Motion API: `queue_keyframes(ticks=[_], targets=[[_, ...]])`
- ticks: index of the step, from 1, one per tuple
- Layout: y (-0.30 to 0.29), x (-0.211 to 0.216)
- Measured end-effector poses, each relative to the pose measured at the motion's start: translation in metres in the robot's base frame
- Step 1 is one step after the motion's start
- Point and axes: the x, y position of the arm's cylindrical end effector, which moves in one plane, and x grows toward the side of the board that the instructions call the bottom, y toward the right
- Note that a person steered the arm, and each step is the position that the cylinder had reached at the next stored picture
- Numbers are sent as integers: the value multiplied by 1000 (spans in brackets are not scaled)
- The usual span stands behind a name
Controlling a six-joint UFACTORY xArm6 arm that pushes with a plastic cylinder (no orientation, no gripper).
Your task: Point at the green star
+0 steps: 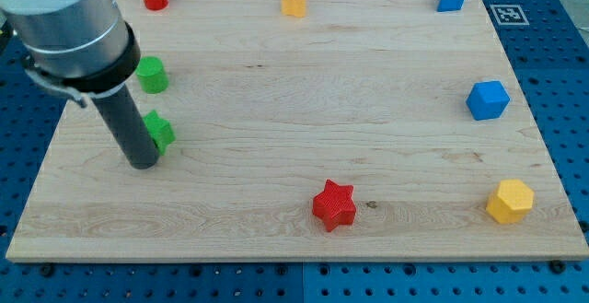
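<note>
Green star (161, 131) near view's left edge of worktop (276, 110), partly hidden behind rod. My tip (143, 164) touching or just beside star's lower-left; cannot tell which. Tool is plain rod, no jaws, holds nothing.

Risk: any drift toward view's right would shove star; green cylinder (152, 74) near above, could confuse target.

Blocks look smooth, matte, light; worktop pale wood, visible grain. Red star (334, 204) well apart.

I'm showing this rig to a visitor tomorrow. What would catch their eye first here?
Most striking is the thick dark rod at the view's left, my tip resting right beside the green star, on its left. Next comes the red star, alone near the bottom edge of the wooden board.
</note>
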Motion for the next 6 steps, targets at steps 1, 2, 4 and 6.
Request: queue_keyframes(ticks=[1,2,4,6], targets=[[4,-19],[19,-30],[9,-48],[-48,-71]])
